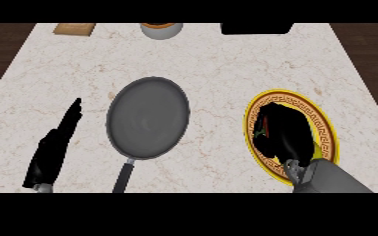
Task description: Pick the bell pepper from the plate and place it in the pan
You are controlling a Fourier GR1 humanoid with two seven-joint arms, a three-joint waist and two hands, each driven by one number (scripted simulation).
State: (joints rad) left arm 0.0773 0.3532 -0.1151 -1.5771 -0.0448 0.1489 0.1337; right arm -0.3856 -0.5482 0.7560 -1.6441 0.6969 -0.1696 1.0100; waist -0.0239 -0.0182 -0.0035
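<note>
On the pale marbled stone counter (221, 70), your black right hand (284, 130) lies curled over the middle of the round plate with the yellow rim and dark key-pattern band (325, 125), fingers closed round something that shows only as a sliver of red and green at the hand's left edge: the bell pepper (260, 130), on the plate under your grasp. So little of it is visible that you cannot tell which way its stem points or how its long axis runs. The round grey metal pan with the dark handle (148, 117) sits well to the left of the plate, its handle running toward the view's lower edge. Your black left hand (55, 145) rests open at the lower left, fingers straight and pointing up the counter, near the pan but apart from it. Along the far edge stand a tan wooden board (74, 28), a grey round pot (162, 30) and a black box-shaped object (256, 28).
</note>
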